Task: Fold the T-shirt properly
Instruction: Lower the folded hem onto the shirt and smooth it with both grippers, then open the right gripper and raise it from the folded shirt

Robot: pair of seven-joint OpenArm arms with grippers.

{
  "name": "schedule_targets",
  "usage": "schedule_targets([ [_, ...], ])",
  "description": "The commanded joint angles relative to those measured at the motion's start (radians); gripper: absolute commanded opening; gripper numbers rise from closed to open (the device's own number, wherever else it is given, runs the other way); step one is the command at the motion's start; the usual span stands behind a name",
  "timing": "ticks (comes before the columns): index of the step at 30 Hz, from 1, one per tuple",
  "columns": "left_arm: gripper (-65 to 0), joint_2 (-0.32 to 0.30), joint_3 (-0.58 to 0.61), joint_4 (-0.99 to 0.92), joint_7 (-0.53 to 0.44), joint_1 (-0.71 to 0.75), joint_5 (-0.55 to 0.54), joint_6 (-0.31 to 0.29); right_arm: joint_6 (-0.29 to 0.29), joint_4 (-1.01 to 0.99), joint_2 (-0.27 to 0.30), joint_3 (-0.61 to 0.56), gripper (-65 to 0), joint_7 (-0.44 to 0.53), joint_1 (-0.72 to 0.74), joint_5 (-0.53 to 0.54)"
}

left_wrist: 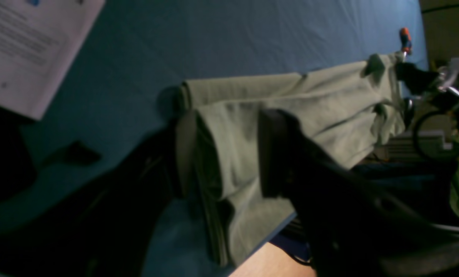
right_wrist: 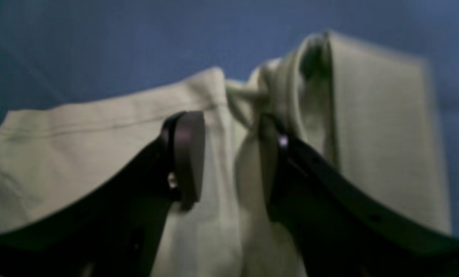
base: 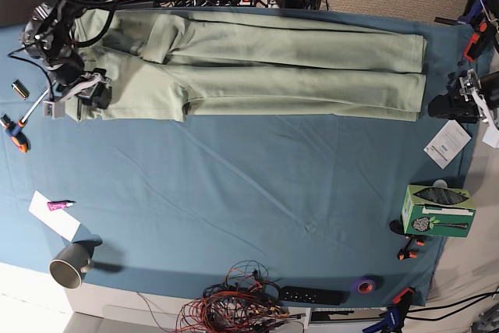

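Between both part-open pincers [left_wrist: 225,154] [right_wrist: 229,161], blurred T-shirt [base: 257,68] folds, any grip unclear.

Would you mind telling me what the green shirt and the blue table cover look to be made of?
The shirt looks like soft matte knit, probably cotton: it drapes in limp folds with stitched hems. The table cover seems thin woven cloth, matte too, showing fine creases across its surface.
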Motion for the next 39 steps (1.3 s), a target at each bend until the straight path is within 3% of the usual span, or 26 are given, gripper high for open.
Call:
schedule_targets([
  [1,-37.7,-0.027,-0.008,0.015,-0.003,-0.011,-0.024,-0.001,0.001,-0.012,0.013,0.002,-41.4,0.003,0.022,0.008],
  [19,-37.7,-0.027,-0.008,0.016,-0.003,-0.011,-0.024,-0.001,0.039,-0.005,0.014,0.002,-41.7,-0.08,0.038,0.086],
  [21,-37.8,-0.027,-0.008,0.015,-0.003,-0.011,-0.024,-0.001,0.038,0.008,0.014,0.002,-47.5,-0.085,0.038,0.086],
  [24,-37.8,-0.027,-0.008,0.015,-0.003,-0.011,-0.024,-0.001,0.039,0.018,0.013,0.002,-63.3,-0.097,0.038,0.086],
  [25,-37.8,-0.027,-0.008,0.016,-0.003,-0.011,-0.024,-0.001,0.039,0.019,0.014,0.002,-65.0,-0.104,0.038,0.086],
  [28,-37.8,-0.027,-0.008,0.016,-0.003,-0.011,-0.024,-0.001,0.076,0.037,0.013,0.002,-65.0,-0.125,0.037,0.114],
  [34,-37.8,-0.027,-0.008,0.015,-0.003,-0.011,-0.024,-0.001,0.076,0.195,0.013,0.001,-65.0,-0.221,-0.019,0.3],
  [39,-37.8,-0.027,-0.008,0.015,-0.003,-0.011,-0.024,-0.001,0.076,0.412,0.013,0.001,-65.0,-0.233,-0.145,0.322],
])
